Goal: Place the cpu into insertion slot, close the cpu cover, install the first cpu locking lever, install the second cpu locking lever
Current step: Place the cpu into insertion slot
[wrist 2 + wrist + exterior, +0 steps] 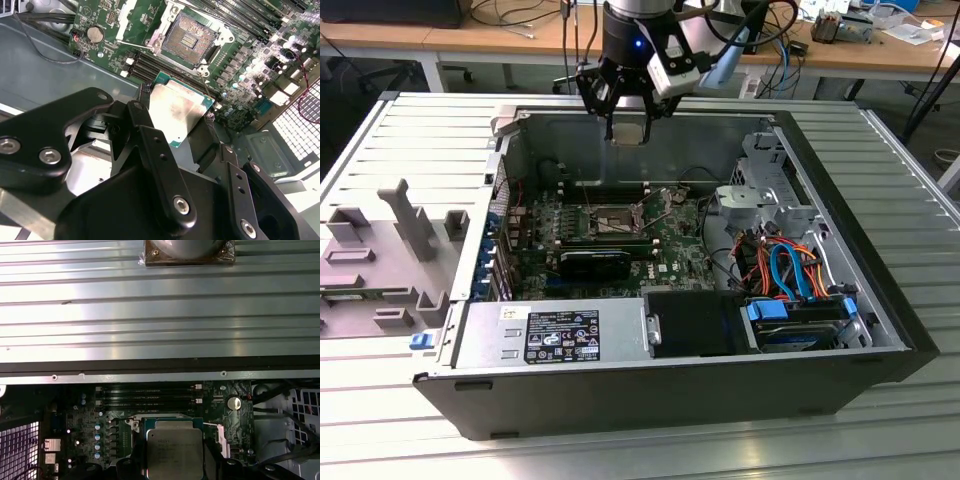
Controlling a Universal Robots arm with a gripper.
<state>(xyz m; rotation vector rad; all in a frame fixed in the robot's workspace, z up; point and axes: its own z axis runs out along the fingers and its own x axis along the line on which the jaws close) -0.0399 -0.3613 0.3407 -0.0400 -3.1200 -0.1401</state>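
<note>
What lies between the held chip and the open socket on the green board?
In the second wrist view, long black memory slots lie between the chip and the socket.

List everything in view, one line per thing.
table: one, silver, ribbed, beneath everything
computer case: one, black-grey, open, on table
circuit board: one, green, inside case
insertion slot: one, dark, metal-rimmed, on board, open
power supply: one, grey, inside case
cables: several, orange and blue, exterior view's right
fixture: one, grey, exterior view's left
cpu: one, silvery, held in gripper
gripper: one, black, shut on cpu
</note>
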